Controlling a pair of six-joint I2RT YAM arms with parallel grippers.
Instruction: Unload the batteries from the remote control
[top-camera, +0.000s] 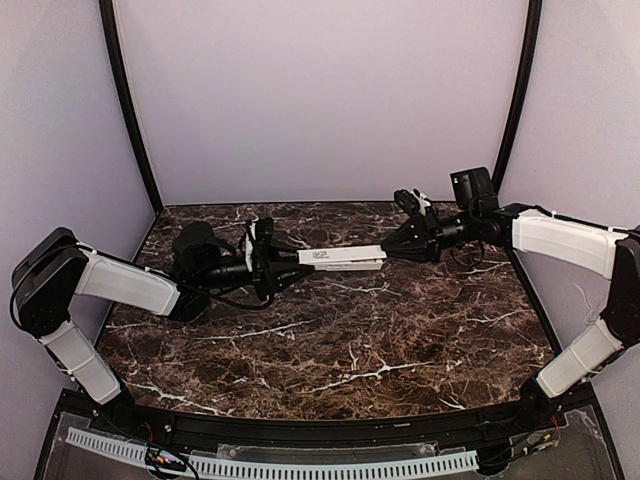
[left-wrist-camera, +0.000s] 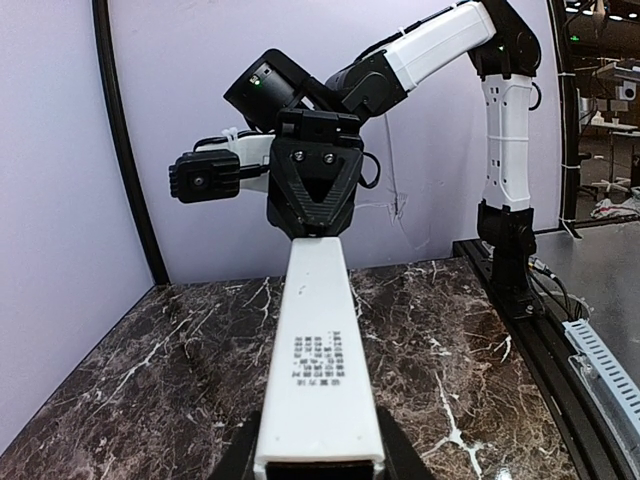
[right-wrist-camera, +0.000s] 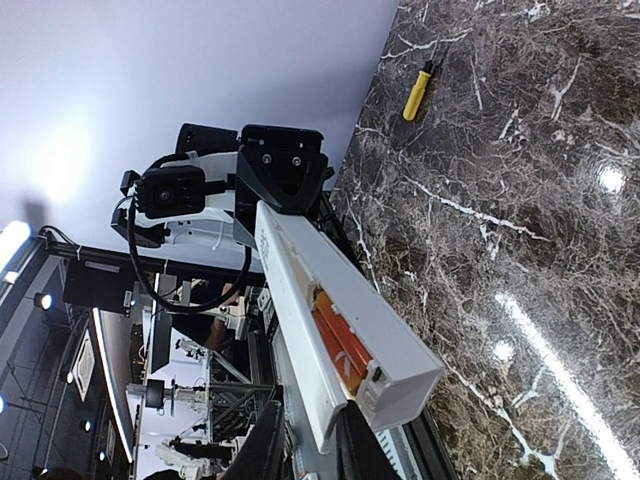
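The remote control (top-camera: 335, 257) is a slim white bar held level in the air between both grippers. My left gripper (top-camera: 283, 263) is shut on its left end, which shows with dark print in the left wrist view (left-wrist-camera: 320, 380). My right gripper (top-camera: 392, 252) is at its right end. In the right wrist view its fingers (right-wrist-camera: 265, 440) are closing on the thin white cover strip (right-wrist-camera: 300, 350), slid partly off the remote (right-wrist-camera: 390, 340). The orange batteries (right-wrist-camera: 338, 340) lie exposed in the recess.
A yellow-handled tool (right-wrist-camera: 417, 93) lies on the dark marble table (top-camera: 330, 340) beyond the remote. Black frame posts (top-camera: 128, 100) stand at the back corners and a cable rail (top-camera: 300, 465) runs along the near edge.
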